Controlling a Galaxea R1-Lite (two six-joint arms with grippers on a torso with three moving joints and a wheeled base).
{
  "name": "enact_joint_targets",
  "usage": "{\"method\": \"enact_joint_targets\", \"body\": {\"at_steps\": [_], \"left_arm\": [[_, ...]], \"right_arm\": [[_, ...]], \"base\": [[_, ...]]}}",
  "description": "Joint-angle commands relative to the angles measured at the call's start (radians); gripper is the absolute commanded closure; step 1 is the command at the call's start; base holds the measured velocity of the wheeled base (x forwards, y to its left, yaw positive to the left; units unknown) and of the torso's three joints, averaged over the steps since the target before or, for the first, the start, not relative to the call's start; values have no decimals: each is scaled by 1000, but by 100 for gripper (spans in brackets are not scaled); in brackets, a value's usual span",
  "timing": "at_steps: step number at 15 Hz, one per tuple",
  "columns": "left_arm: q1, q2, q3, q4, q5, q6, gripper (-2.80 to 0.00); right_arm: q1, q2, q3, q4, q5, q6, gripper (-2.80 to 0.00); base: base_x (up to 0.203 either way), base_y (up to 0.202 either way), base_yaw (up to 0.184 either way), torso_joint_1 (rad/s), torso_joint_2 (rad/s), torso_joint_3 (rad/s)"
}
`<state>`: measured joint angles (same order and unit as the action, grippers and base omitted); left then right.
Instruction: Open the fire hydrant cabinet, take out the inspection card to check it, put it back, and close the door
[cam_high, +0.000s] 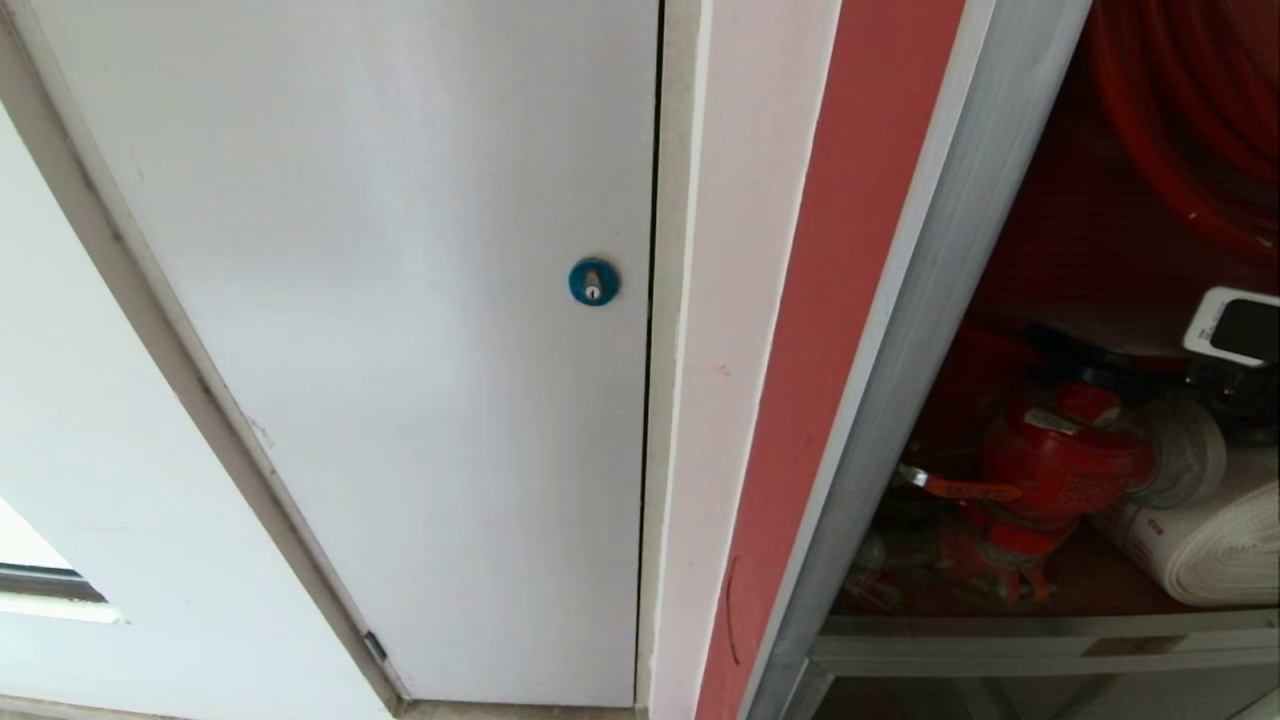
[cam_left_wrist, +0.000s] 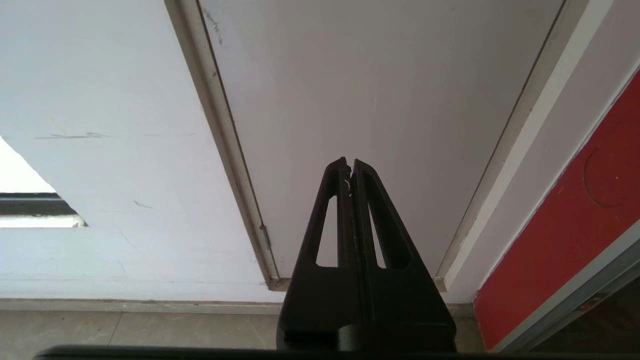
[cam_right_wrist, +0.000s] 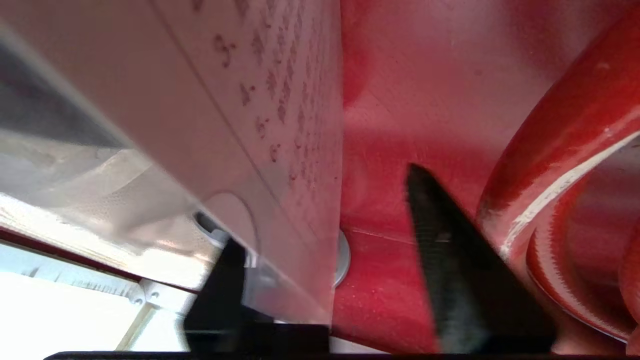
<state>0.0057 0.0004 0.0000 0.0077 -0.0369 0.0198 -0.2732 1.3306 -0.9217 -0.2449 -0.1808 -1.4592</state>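
- White panel (cam_high: 380, 330) with a round blue lock (cam_high: 594, 282) fills the left of the head view; white wall strip (cam_high: 715, 330) to its right, then the fire hydrant cabinet (cam_high: 830, 330) with its red side and silver frame.
- Cabinet stands open: red hose reel (cam_high: 1190, 110) up top, red valve (cam_high: 1055, 465) below, white rolled hose (cam_high: 1215, 545) at far right.
- Left pincer (cam_left_wrist: 350, 167) parked low by the white panel, fingers pressed together, holding nothing.
- Right pincer (cam_right_wrist: 325, 215) inside the cabinet, fingers spread apart.
- Inspection card (cam_right_wrist: 280, 125), white with rows of small dark print, sits between them against the left-hand finger (cam_right_wrist: 227, 280); right-hand finger (cam_right_wrist: 450, 260) is clear of it.
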Motion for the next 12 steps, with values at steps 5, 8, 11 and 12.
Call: {"method": "enact_joint_targets", "body": {"at_steps": [5,8,11,12], "left_arm": [[0,1,0,0,0,0,0],[0,1,0,0,0,0,0],[0,1,0,0,0,0,0],[0,0,0,0,0,0,0]], "right_arm": [[2,-51,36,-1,8,-27,-280],[2,-73,63,-1,11,-29,-280],[2,-108,91,1,22,-37,-280],[2,-124,99,3,25,-48,-280]], "base": [[0,0,0,0,0,0],[0,0,0,0,0,0],[0,0,0,0,0,0],[0,0,0,0,0,0]]}}
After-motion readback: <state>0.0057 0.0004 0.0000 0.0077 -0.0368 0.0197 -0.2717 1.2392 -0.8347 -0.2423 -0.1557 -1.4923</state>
